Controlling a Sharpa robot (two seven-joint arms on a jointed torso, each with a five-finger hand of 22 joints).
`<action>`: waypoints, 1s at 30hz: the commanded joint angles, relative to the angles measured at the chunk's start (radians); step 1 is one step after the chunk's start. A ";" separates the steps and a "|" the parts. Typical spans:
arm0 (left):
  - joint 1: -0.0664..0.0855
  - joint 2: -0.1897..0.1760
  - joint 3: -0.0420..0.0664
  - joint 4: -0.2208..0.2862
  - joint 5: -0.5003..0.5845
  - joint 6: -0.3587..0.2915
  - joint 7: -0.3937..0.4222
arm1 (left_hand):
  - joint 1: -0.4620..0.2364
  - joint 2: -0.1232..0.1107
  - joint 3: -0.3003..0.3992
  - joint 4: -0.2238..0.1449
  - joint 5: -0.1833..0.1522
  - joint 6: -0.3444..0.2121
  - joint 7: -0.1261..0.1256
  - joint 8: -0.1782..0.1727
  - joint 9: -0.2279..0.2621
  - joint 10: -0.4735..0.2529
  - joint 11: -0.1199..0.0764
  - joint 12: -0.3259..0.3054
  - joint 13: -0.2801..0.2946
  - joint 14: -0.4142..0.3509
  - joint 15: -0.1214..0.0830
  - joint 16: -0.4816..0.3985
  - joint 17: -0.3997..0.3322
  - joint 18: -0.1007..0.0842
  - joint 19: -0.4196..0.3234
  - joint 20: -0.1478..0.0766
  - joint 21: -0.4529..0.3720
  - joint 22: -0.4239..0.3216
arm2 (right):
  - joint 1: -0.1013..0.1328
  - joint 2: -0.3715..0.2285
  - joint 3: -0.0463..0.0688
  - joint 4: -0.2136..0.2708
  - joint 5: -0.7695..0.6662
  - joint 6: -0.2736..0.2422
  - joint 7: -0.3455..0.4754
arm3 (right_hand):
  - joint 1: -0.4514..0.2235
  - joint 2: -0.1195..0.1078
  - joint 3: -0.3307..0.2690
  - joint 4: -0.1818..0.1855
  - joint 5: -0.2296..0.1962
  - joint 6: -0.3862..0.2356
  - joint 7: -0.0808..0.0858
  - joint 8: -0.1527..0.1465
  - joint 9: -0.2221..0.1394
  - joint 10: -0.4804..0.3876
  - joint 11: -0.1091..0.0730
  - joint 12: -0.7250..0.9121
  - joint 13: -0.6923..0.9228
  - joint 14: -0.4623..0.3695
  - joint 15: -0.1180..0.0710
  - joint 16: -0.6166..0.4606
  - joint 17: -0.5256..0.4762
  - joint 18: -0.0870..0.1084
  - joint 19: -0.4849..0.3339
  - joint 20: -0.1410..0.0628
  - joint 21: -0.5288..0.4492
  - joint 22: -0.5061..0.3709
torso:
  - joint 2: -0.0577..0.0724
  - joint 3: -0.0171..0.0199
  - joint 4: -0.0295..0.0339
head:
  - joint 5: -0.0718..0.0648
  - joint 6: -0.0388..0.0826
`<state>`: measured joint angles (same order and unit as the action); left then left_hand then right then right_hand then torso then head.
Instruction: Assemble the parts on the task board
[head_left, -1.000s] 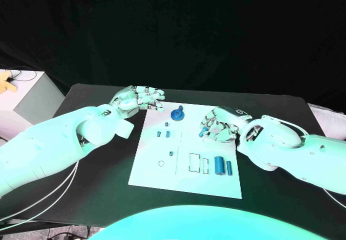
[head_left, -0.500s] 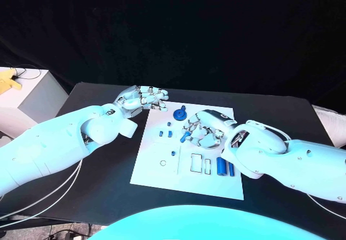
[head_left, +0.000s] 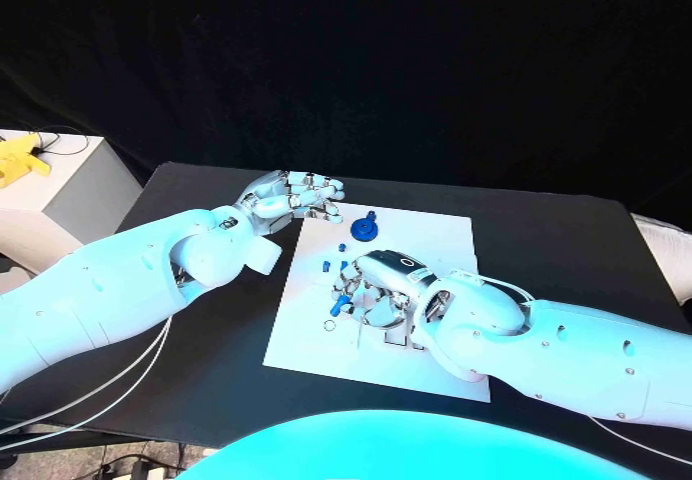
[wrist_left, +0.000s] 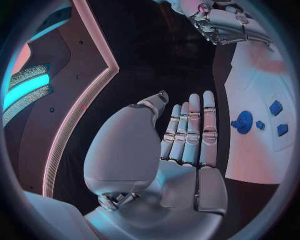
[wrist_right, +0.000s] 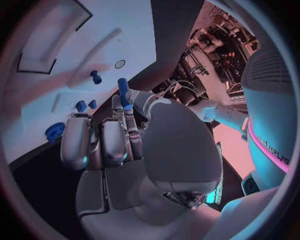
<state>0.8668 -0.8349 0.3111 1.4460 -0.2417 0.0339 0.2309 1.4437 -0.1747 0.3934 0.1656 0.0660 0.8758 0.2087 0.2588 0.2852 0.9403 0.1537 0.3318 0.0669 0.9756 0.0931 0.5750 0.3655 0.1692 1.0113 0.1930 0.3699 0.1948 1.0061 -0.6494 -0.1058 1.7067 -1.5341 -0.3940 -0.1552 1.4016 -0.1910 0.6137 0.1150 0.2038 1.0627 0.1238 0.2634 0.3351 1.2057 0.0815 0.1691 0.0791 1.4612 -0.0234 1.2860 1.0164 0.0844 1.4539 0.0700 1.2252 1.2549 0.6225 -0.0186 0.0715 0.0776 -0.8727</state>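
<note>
Risk of slip: right hand (head_left: 378, 290) pinches a small blue peg (wrist_right: 123, 92) at its fingertips above the task board (head_left: 440, 235); left hand (head_left: 293, 196) curled, holding nothing.

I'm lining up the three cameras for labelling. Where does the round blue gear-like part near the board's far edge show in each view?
Head view: the round blue part stands on the task board near its far edge, beyond the right hand.
Left wrist view: it sits on the board beside the left hand.
Right wrist view: it lies at the board's edge.
Shared landmark: the two small blue blocks next to it.
</note>
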 joint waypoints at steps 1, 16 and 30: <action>-0.002 0.003 0.001 0.000 0.003 0.018 0.008 | 0.002 0.009 0.000 -0.007 0.005 -0.002 0.002 -0.002 -0.002 -0.001 0.003 -0.004 0.002 -0.002 0.005 -0.005 0.001 0.012 0.005 0.000 -0.004 -0.002 | -0.008 0.011 -0.001 -0.005 -0.058 0.031 0.013 | -0.007 0.003 -0.002 -0.007 0.007 0.004 0.002 0.003 0.045 0.033 -0.025 -0.002 0.001 0.005 -0.003 0.001 -0.001 -0.006 0.005 0.001 -0.002 -0.001 | 0.000 0.0007 -0.0004 | 0.003 0.000; -0.002 0.003 0.001 -0.001 0.003 0.020 0.008 | 0.002 0.010 -0.001 -0.008 0.005 -0.001 0.002 -0.002 -0.002 0.000 0.003 -0.005 0.002 -0.002 0.005 -0.007 0.003 0.012 0.006 0.000 -0.006 -0.003 | -0.023 0.041 -0.007 -0.027 -0.112 0.056 -0.004 | -0.009 0.000 -0.002 -0.013 0.007 0.003 0.002 0.005 0.047 0.034 -0.025 -0.005 0.001 0.005 -0.003 0.002 0.000 -0.006 0.005 0.001 -0.001 0.000 | 0.000 0.0009 -0.0003 | 0.009 0.000; -0.002 0.003 0.001 -0.001 0.003 0.022 0.006 | 0.002 0.010 -0.001 -0.008 0.005 -0.001 0.002 -0.002 -0.002 0.000 0.003 -0.005 0.002 -0.002 0.005 -0.007 0.003 0.012 0.006 0.000 -0.006 -0.003 | -0.029 0.053 -0.010 -0.043 -0.164 0.070 -0.023 | -0.011 -0.001 -0.002 -0.014 0.007 0.003 0.002 0.005 0.048 0.035 -0.024 -0.006 0.002 0.005 -0.003 0.002 0.000 -0.007 0.005 0.001 0.001 0.002 | 0.000 0.0019 -0.0010 | 0.011 0.000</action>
<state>0.8658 -0.8337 0.3111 1.4439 -0.2416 0.0384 0.2308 1.4437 -0.1747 0.3934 0.1656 0.0660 0.8757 0.2088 0.2588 0.2852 0.9403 0.1537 0.3319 0.0678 0.9755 0.0931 0.5750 0.3672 0.1691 1.0113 0.1930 0.3700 0.1930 0.9791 -0.5987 -0.1159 1.6658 -1.6555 -0.3417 -0.1685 1.3962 -0.1967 0.6099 0.1059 0.2078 1.0593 0.1298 0.2658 0.3418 1.2058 0.0814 0.1613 0.0798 1.4612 -0.0234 1.2859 1.0165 0.0844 1.4539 0.0701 1.2252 1.2550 0.6224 -0.0169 0.0703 0.0879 -0.8727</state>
